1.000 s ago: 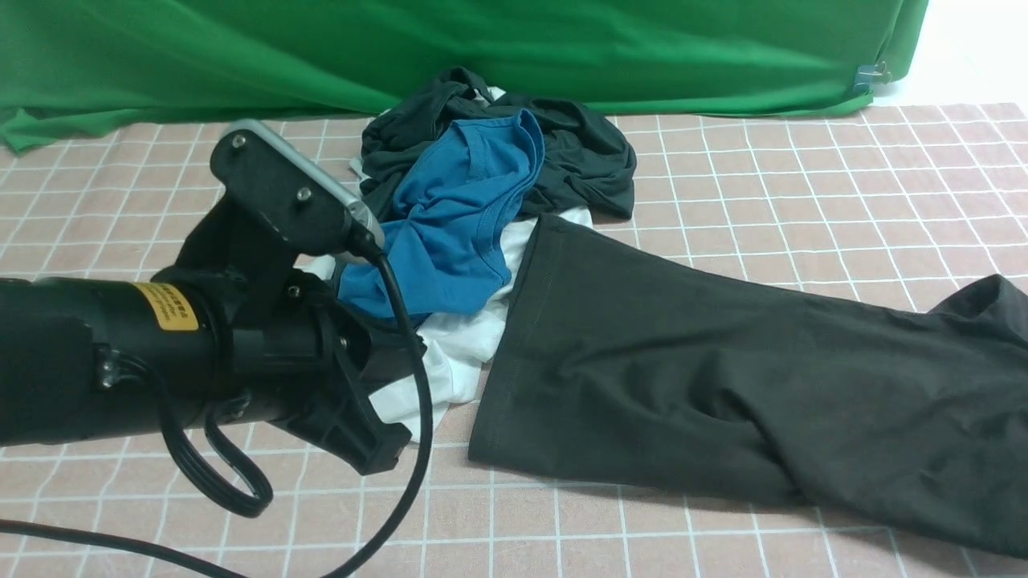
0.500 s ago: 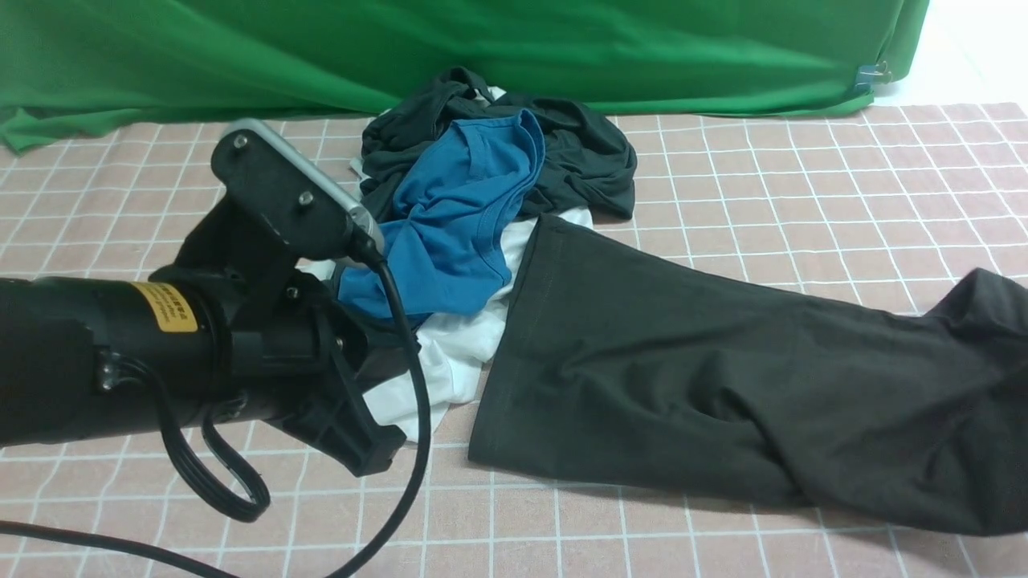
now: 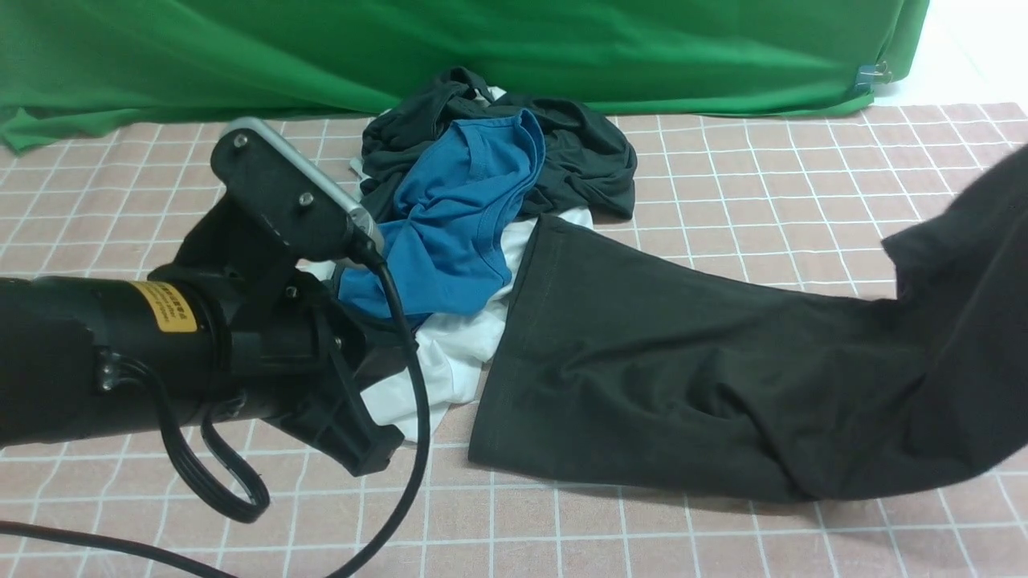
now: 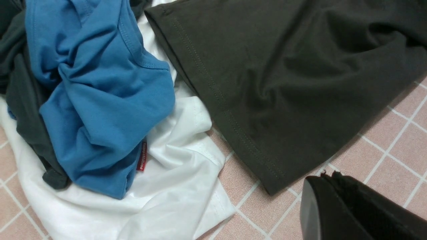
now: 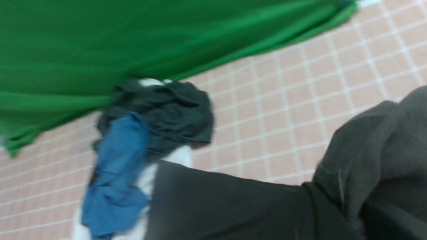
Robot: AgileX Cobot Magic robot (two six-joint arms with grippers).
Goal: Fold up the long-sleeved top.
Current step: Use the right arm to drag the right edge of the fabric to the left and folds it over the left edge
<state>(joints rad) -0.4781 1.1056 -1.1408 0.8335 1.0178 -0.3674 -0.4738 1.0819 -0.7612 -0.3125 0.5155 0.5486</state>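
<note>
The long-sleeved top is a large black garment lying across the pink checked table, its straight hem beside the clothes pile. Its right end is lifted off the table at the front view's right edge. In the right wrist view, bunched black cloth fills my right gripper, which is shut on it; that gripper is outside the front view. My left gripper hangs shut and empty just left of the hem. In the left wrist view its tip sits close to the hem corner. No logo or cuffs show.
A pile at the back middle holds a blue T-shirt, a smaller dark garment and a white garment. A green backdrop drapes along the table's far edge. The left arm's cable loops down over the front left.
The top's right end has risen from the table, pulled up at the right edge. Its hem stays in place. The left arm has barely moved.
</note>
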